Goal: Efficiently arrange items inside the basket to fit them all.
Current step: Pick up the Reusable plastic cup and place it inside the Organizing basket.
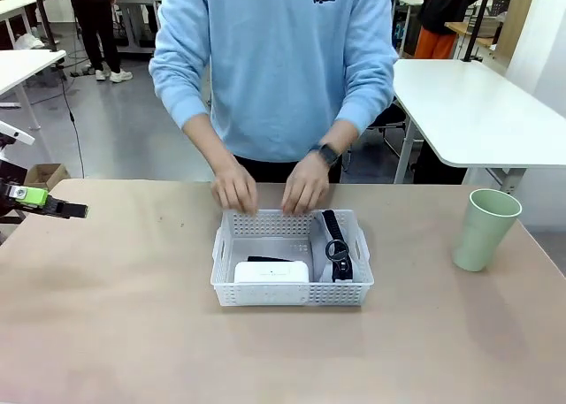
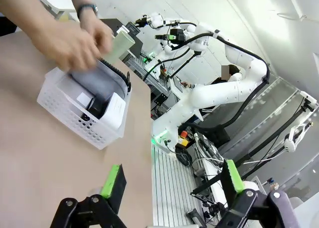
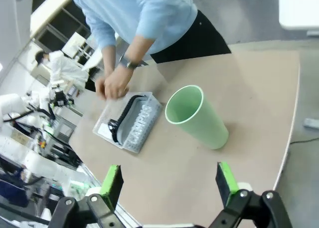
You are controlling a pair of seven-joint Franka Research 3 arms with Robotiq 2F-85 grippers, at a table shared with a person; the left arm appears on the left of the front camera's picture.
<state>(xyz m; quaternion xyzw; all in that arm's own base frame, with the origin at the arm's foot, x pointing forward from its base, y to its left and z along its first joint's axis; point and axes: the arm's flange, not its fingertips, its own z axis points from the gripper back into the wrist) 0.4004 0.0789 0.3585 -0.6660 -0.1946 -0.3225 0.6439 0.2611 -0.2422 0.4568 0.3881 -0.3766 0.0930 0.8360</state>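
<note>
Basket (image 1: 292, 294) at person's hands (image 1: 234, 190), cup (image 1: 485, 229) well apart, left end effector (image 2: 172, 174) and right end effector (image 3: 168, 174) wide open, empty.

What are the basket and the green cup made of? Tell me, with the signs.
White rectangular perforated basket: likely moulded plastic, slightly glossy; even rows of holes, thin stiff walls. Pale green tapered cup: probably matte plastic; uniform colour, thin rim, no glare.

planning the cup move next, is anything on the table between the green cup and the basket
Nothing visible stands between the pale green cup and the white basket; that stretch of table is bare. But the person's hands are at the basket's far rim, and the white box and grey pouch already sit inside.
</note>
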